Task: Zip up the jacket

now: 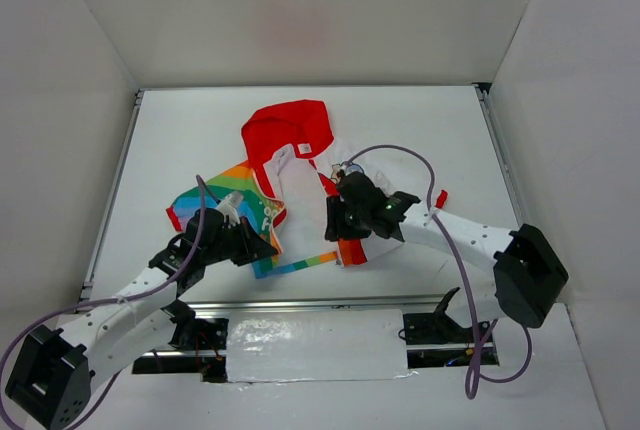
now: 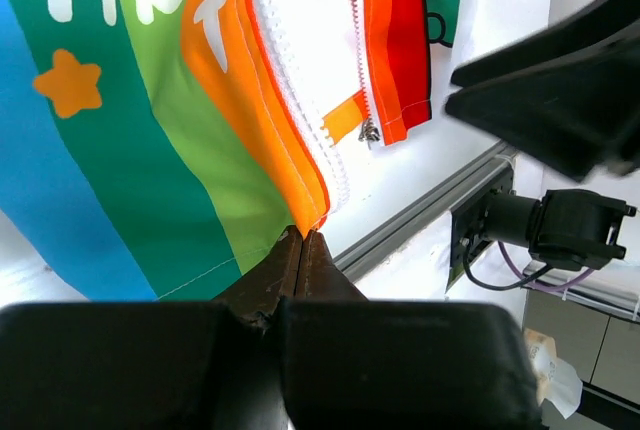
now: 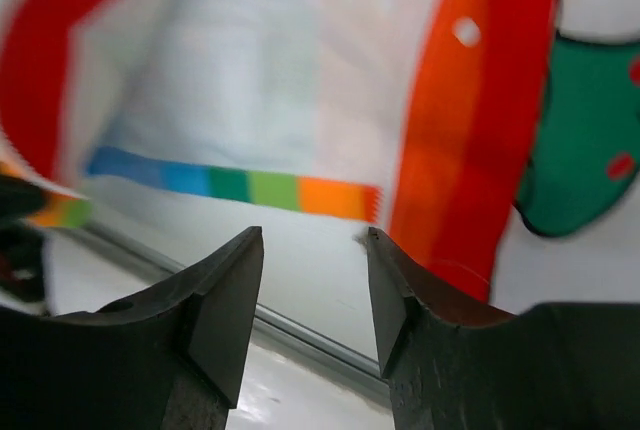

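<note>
The jacket (image 1: 300, 185) lies open on the table, with the red hood (image 1: 290, 128) far, the rainbow side (image 1: 222, 202) on the left and the print side under my right gripper. My left gripper (image 1: 262, 246) is shut on the lower corner of the rainbow panel; in the left wrist view it (image 2: 302, 236) pinches the orange edge by the white zipper teeth (image 2: 298, 115). The zipper slider (image 2: 369, 132) hangs on the orange-red edge opposite. My right gripper (image 1: 340, 230) is open and empty, hovering (image 3: 312, 240) just beside the orange-red front edge (image 3: 470, 130) near the rainbow hem (image 3: 230, 186).
A metal rail (image 1: 330, 302) runs along the table's near edge, close below both grippers. White walls (image 1: 80, 130) enclose the table on three sides. A small red piece (image 1: 441, 197) lies beside the right arm. A white taped panel (image 1: 315, 346) sits between the arm bases.
</note>
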You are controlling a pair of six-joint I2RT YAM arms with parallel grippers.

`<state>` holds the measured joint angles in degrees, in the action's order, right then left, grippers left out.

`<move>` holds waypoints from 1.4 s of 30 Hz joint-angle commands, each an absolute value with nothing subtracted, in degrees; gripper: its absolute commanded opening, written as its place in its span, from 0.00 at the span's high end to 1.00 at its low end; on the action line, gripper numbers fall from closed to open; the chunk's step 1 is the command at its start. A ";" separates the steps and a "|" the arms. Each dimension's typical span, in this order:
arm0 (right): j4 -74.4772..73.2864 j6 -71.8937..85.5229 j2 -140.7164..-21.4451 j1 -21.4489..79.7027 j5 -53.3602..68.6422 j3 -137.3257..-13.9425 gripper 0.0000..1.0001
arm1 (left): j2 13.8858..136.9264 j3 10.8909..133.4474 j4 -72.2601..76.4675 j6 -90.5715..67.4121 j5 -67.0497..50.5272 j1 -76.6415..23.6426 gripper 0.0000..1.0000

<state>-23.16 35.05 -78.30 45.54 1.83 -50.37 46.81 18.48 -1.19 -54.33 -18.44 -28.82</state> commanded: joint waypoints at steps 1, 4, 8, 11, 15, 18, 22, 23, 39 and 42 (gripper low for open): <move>-36.02 35.24 -81.02 49.29 -10.80 -52.99 0.48 | 45.97 20.57 -1.32 -53.79 -17.84 -29.09 1.00; -37.79 36.91 -82.17 51.32 -13.88 -53.00 0.51 | 45.97 20.74 -1.67 -53.00 -18.19 -29.09 1.00; -37.79 36.91 -84.11 52.20 -13.63 -52.91 0.51 | 46.49 20.74 -1.58 -51.86 -19.33 -29.09 1.00; -37.01 36.91 -86.30 52.65 -13.10 -53.00 0.50 | 47.02 20.66 -1.06 -51.33 -19.86 -29.09 1.00; -36.21 36.91 -88.06 52.91 -13.27 -53.44 0.52 | 47.29 20.30 -0.44 -51.15 -20.74 -29.09 1.00; -35.95 36.65 -89.12 53.09 -13.19 -53.53 0.53 | 47.20 20.13 -0.44 -50.89 -20.92 -29.09 1.00; -35.33 36.39 -90.17 53.00 -12.57 -53.44 0.56 | 47.02 20.21 -0.53 -50.45 -21.09 -29.09 1.00; -35.25 36.39 -90.44 53.00 -12.66 -53.35 0.57 | 46.93 20.21 -0.53 -50.45 -21.09 -29.09 1.00; -33.14 35.95 -93.07 52.91 -10.90 -51.24 0.75 | 48.78 20.30 1.40 -49.92 -21.88 -29.09 1.00; -31.91 35.60 -93.87 53.00 -9.50 -50.54 0.86 | 48.96 20.21 1.76 -50.01 -22.23 -29.09 1.00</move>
<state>-33.76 36.05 -91.92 52.53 -10.24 -51.44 48.80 18.50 -1.34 -51.07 -20.67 -28.82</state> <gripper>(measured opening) 0.163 0.037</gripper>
